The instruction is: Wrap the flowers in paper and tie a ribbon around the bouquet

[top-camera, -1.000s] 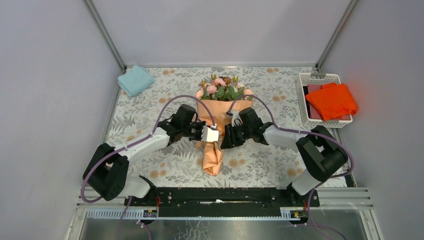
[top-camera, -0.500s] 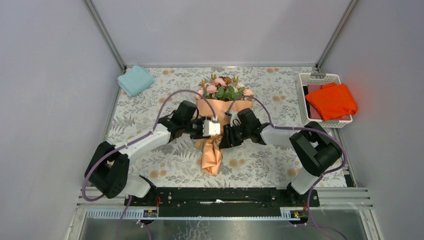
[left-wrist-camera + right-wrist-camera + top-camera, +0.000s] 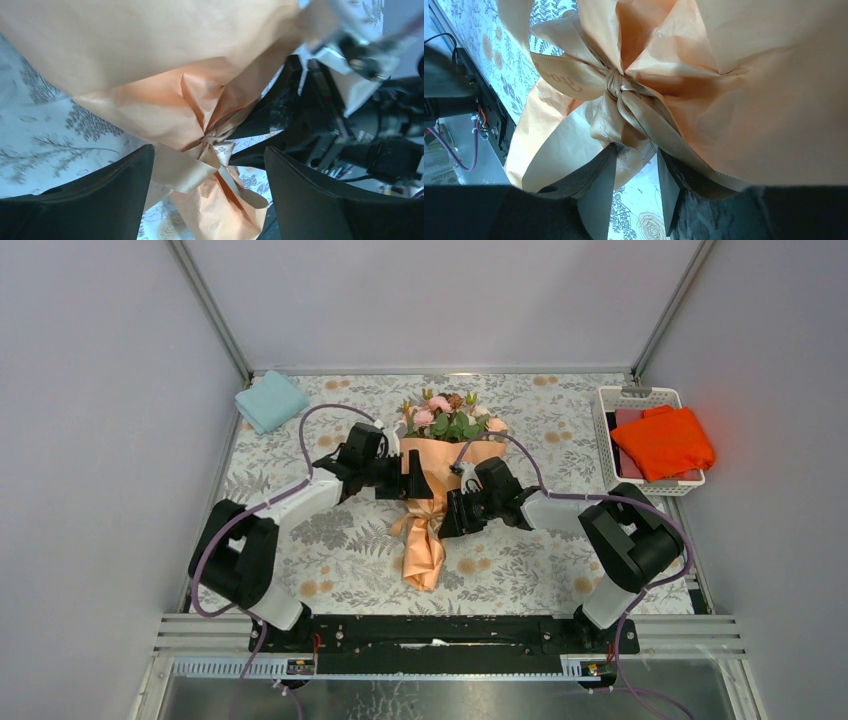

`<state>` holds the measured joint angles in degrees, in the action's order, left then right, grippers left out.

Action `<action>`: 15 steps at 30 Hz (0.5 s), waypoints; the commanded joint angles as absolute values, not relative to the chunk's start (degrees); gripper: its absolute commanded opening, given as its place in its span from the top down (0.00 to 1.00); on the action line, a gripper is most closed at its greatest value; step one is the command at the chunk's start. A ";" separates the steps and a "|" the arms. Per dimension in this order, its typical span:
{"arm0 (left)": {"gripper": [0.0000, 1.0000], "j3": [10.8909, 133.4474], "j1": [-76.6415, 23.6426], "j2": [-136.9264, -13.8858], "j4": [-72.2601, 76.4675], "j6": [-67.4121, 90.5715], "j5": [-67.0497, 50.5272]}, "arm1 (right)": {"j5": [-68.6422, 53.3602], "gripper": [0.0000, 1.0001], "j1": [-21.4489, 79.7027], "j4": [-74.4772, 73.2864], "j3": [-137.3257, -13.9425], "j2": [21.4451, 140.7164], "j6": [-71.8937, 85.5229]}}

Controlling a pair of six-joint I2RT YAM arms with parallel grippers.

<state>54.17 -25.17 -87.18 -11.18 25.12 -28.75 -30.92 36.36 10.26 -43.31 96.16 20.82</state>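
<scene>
Bouquet (image 3: 424, 550) mid-table (image 3: 300, 530), flowers (image 3: 448, 420) at far end. Left gripper (image 3: 415, 483) on its left, right gripper (image 3: 447, 517) on its right. Towel (image 3: 271, 400) far-left corner. Basket (image 3: 604, 430) far right, cloth (image 3: 663, 442) in it.

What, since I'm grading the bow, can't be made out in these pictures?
- Stems: all views, inside the paper.
- Ribbon tail: right wrist view, runs behind the right claw; gripped or not, unclear.
- Knot: top view, too small.
- Basket contents: top view, under the orange cloth.
</scene>
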 commanded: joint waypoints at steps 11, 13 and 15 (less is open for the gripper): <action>0.76 52.99 -25.97 -90.09 -7.55 37.60 -32.05 | -31.56 0.55 36.41 11.93 -43.27 97.54 20.06; 0.95 53.14 -25.93 -89.72 -8.46 37.39 -32.40 | -31.96 0.56 36.46 12.33 -43.34 97.96 20.29; 1.00 53.62 -25.78 -89.43 -9.33 37.21 -32.51 | -32.43 0.58 36.43 13.32 -43.18 98.20 20.79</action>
<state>52.95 -25.74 -91.26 -9.85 37.01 -30.92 -31.09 36.36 11.16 -43.22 97.10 20.71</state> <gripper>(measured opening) 0.030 0.442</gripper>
